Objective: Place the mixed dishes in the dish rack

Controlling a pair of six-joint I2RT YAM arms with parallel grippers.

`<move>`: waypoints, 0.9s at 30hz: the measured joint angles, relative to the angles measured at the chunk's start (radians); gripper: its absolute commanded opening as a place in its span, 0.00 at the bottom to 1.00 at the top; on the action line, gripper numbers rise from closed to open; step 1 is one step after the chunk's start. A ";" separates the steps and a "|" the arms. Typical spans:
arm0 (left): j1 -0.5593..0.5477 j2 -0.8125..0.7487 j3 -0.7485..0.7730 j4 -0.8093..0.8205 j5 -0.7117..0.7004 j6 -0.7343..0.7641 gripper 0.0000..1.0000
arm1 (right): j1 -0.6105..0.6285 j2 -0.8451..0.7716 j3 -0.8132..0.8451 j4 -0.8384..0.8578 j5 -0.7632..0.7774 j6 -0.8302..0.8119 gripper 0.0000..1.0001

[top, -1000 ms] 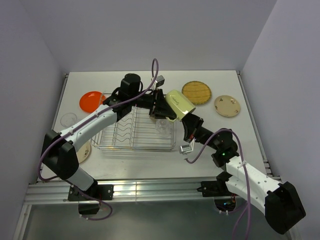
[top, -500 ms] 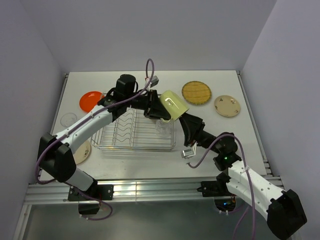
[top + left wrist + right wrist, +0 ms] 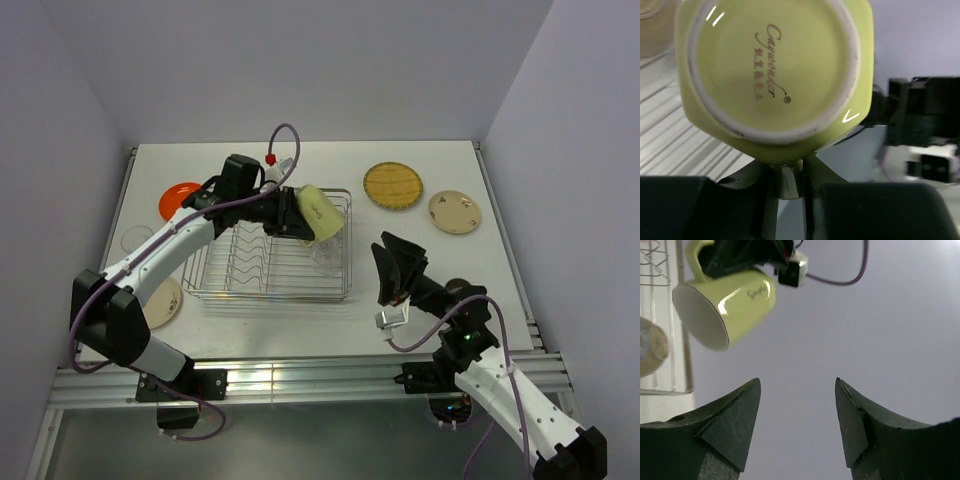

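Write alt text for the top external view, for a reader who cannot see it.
The left gripper holds a pale green mug above the wire dish rack. The right gripper stands open and empty right of it. An orange plate, a yellow woven plate and a tan plate lie on the table.

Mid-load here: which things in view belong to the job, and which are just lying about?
Job: rack, green mug in the left gripper, cup in the rack, orange plate, woven plate, tan plate, cream plate, clear piece at the left edge.
Lying about: no stray objects visible; only rig parts, purple cable and frame rail.
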 measured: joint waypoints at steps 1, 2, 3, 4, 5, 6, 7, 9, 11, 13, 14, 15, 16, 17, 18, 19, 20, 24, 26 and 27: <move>0.000 -0.005 0.000 -0.028 -0.023 0.060 0.00 | 0.000 -0.016 0.000 -0.028 0.023 0.036 0.69; -0.001 -0.012 -0.003 -0.048 -0.041 0.111 0.00 | 0.000 -0.026 0.003 -0.056 0.048 0.066 0.70; -0.001 -0.024 -0.010 -0.058 -0.058 0.162 0.00 | 0.000 -0.034 0.008 -0.088 0.077 0.103 0.71; -0.001 -0.038 -0.019 -0.068 -0.070 0.207 0.00 | 0.000 -0.038 0.016 -0.119 0.106 0.140 0.71; -0.001 -0.061 -0.032 -0.076 -0.082 0.268 0.00 | 0.000 -0.039 0.024 -0.148 0.134 0.171 0.72; -0.003 -0.082 -0.045 -0.082 -0.089 0.315 0.00 | 0.000 -0.040 0.035 -0.172 0.163 0.204 0.72; -0.004 -0.098 -0.054 -0.088 -0.092 0.356 0.00 | 0.000 -0.040 0.045 -0.195 0.194 0.239 0.72; -0.010 -0.126 -0.063 -0.104 -0.092 0.459 0.00 | 0.000 -0.045 0.055 -0.220 0.242 0.291 0.73; -0.016 -0.140 -0.066 -0.109 -0.089 0.565 0.00 | 0.000 -0.055 0.056 -0.241 0.285 0.338 0.73; -0.020 -0.143 -0.071 -0.113 -0.082 0.658 0.00 | 0.000 -0.063 0.056 -0.262 0.322 0.379 0.73; -0.021 -0.145 -0.076 -0.114 -0.077 0.705 0.00 | 0.000 -0.067 0.056 -0.270 0.338 0.394 0.73; -0.022 -0.146 -0.084 -0.115 -0.072 0.748 0.00 | 0.000 -0.071 0.056 -0.281 0.357 0.410 0.73; -0.023 -0.148 -0.091 -0.121 -0.067 0.788 0.00 | 0.000 -0.075 0.056 -0.289 0.372 0.424 0.73; -0.024 -0.148 -0.097 -0.129 -0.062 0.835 0.00 | 0.000 -0.079 0.056 -0.294 0.387 0.437 0.74; -0.024 -0.148 -0.104 -0.134 -0.058 0.871 0.00 | 0.000 -0.082 0.056 -0.297 0.400 0.447 0.74; -0.025 -0.148 -0.109 -0.140 -0.056 0.909 0.00 | 0.000 -0.086 0.056 -0.300 0.412 0.458 0.74; -0.027 -0.148 -0.114 -0.145 -0.056 0.944 0.00 | 0.000 -0.091 0.056 -0.303 0.423 0.466 0.74; -0.040 -0.145 -0.119 -0.163 -0.059 1.064 0.00 | 0.000 -0.103 0.056 -0.311 0.460 0.495 0.74; -0.053 -0.134 -0.117 -0.173 -0.061 1.110 0.00 | 0.000 -0.109 0.056 -0.317 0.473 0.506 0.74; -0.059 -0.128 -0.117 -0.175 -0.064 1.125 0.00 | 0.000 -0.112 0.056 -0.320 0.479 0.510 0.74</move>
